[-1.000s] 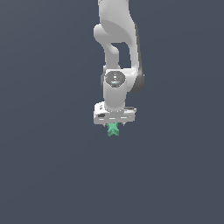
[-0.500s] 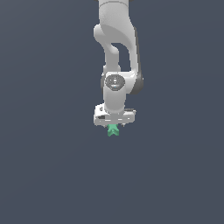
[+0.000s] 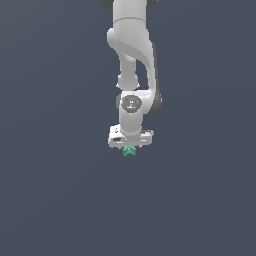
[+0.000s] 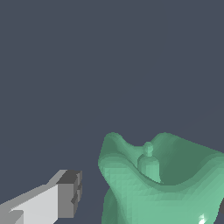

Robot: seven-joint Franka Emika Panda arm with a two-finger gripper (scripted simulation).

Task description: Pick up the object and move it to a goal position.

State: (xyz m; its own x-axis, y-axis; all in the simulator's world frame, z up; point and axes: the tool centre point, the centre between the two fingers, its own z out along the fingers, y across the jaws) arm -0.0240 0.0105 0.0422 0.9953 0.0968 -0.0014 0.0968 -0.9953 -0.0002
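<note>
A plain dark slate-grey background filled both views. At the centre of the exterior frame, the white end effector (image 3: 130,146) pointed down, open around the small matte teal-green X-shaped piece (image 3: 129,151), which showed just beneath it. One grey-tipped finger (image 4: 70,192) appeared beside the piece (image 4: 162,188).

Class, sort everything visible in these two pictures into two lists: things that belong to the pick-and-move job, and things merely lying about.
Belongs to the job:
- green cross-shaped piece, right under the pincer
- white pincer, with one grey-tipped finger beside the piece in the wrist view

Just lying about:
- nothing else shows, only the plain dark grey background; no goal marker is visible
</note>
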